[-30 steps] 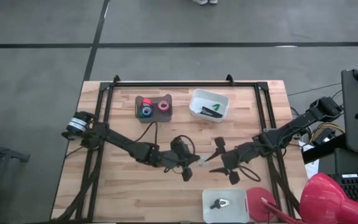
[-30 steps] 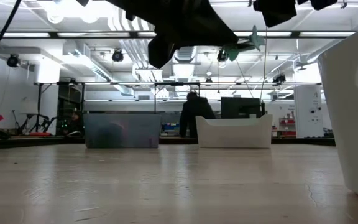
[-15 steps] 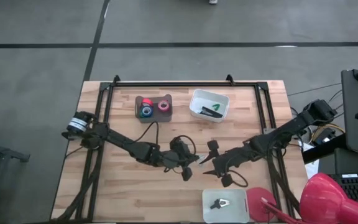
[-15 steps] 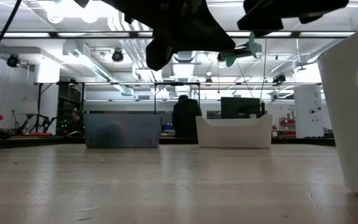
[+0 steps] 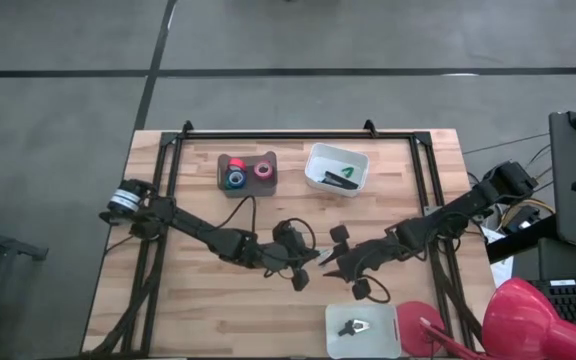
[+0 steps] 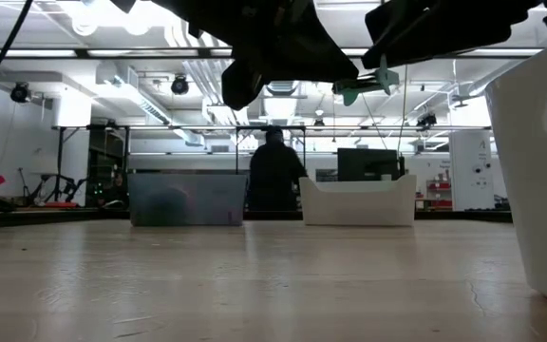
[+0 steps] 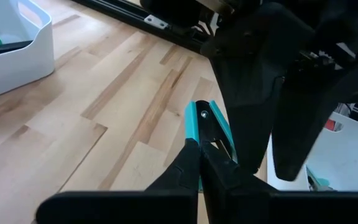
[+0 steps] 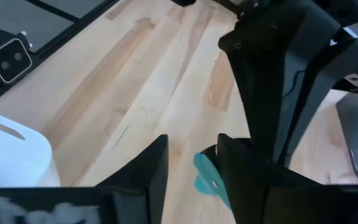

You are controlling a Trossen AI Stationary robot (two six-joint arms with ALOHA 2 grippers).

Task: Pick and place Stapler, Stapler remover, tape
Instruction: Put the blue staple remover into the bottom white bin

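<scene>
I had both arms out over the middle of the wooden table (image 5: 388, 200), raised clear of its surface. My left gripper (image 5: 308, 262) was clamped on a small teal stapler remover (image 7: 209, 127), its fingers (image 7: 188, 163) pressed together around one end so that the teal piece stuck out toward my other arm. My right gripper (image 5: 335, 252) was just beside it, fingers (image 8: 154, 163) apart with one on each side of the teal piece (image 8: 205, 176); I could not tell whether they touched it.

At the far side of the table, a dark tray (image 5: 222, 181) held the tape rolls (image 5: 247, 172), red, green, blue and pink lying together. To its right, a white bin (image 5: 358, 171) held a dark stapler (image 5: 336, 177) and a small green thing beside it. At the near edge, right of centre, a second white tray (image 5: 338, 335) held a small dark object (image 5: 352, 326) I could not make out.
</scene>
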